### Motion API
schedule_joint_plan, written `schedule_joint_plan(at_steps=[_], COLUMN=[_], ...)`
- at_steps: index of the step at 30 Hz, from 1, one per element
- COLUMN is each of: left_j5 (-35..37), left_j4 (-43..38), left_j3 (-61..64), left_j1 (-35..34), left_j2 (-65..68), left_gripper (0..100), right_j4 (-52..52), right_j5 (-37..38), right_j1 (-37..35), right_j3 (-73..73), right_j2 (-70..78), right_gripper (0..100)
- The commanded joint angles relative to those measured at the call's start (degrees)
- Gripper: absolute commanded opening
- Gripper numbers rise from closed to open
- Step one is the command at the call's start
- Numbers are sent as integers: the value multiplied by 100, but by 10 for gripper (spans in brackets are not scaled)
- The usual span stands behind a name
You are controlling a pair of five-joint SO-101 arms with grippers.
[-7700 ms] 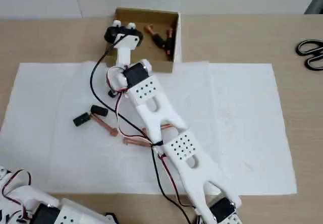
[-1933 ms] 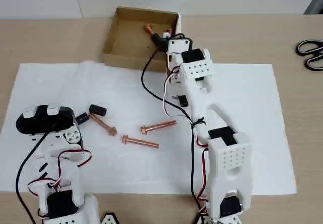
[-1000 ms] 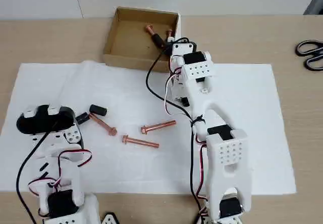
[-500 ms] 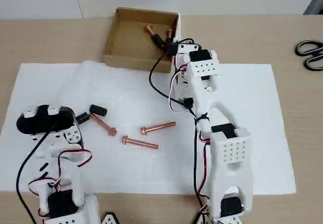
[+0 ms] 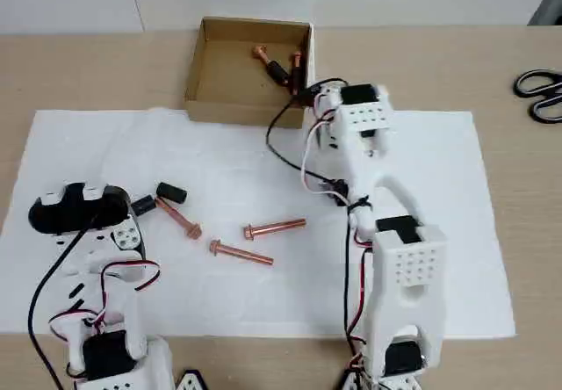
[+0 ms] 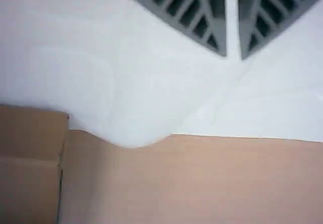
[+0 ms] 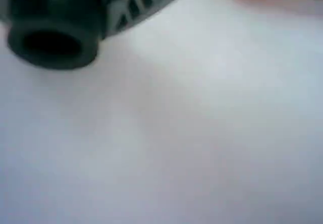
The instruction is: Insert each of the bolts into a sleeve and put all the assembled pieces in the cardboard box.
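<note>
L gripper [image 6: 233, 51]: grey plastic, slatted w/ diagonal ribs, drawn nearly together w/ just a thin slit between, nothing in it. Under it is the white sheet [image 6: 126, 72], soft and faintly creased, its edge curling onto the tan table [image 6: 202, 183]. A corner of the cardboard box [image 6: 28, 163] is cut off by the frame. In the high view this arm is white plastic w/ perforated panels and loose red/black wires. It ends over the left part of the sheet, tip hidden under the wrist.

The box is brown, square, open-top. Inside, by its right wall, are two assembled pieces [image 5: 274, 67], copper shafts w/ black sleeves on; the one nearer the wall is partly hidden.

R gripper [image 5: 130, 225]: can't tell if clenched or released, since the black housing covers it. In the wrist view a short black tube sleeve [image 7: 50, 37], bore facing cam, sits against a grey slatted part; gripped or not, unclear. A copper bolt [image 5: 171, 192] lies near. On the sheet, the first bolt [image 5: 180, 217] lies beside the sleeves, w/ a second bolt [image 5: 275, 227] and third bolt [image 5: 240, 252] mid-sheet, all copper, flanged heads. Scissors [image 5: 540, 94] are cut off at the table's edge.
</note>
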Motion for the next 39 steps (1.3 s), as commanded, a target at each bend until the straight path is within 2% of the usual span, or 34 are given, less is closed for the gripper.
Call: schedule_joint_plan(at_steps=[1,7,12,18,22,28,34,39], left_j5=[35,35,70,941,1011,1037,1037,1046], left_j4=[0,-9,-18,334,378,1582,1635,1899], left_j3=[-171,-171,-207,-743,-804,-796,-1270,-2870], left_j1=[18,44,44,62,176,1196,1248,1248], left_j2=[-88,-88,-88,-88,-79,281,1618,3332], left_gripper=[6,6,6,6,6,6,6,6], right_j4=[207,48,-31,-163,-338,-1446,-3064,-4418], right_j5=[264,396,387,360,246,70,114,114], right_j1=[251,426,268,-321,-549,-497,-497,-479], right_j3=[123,809,835,1196,1679,3402,5811,7736], right_j2=[-646,-1138,-2018,-2914,-3802,-5789,-7873,-8936], right_gripper=[5,5,5,6,7,7,7,5])
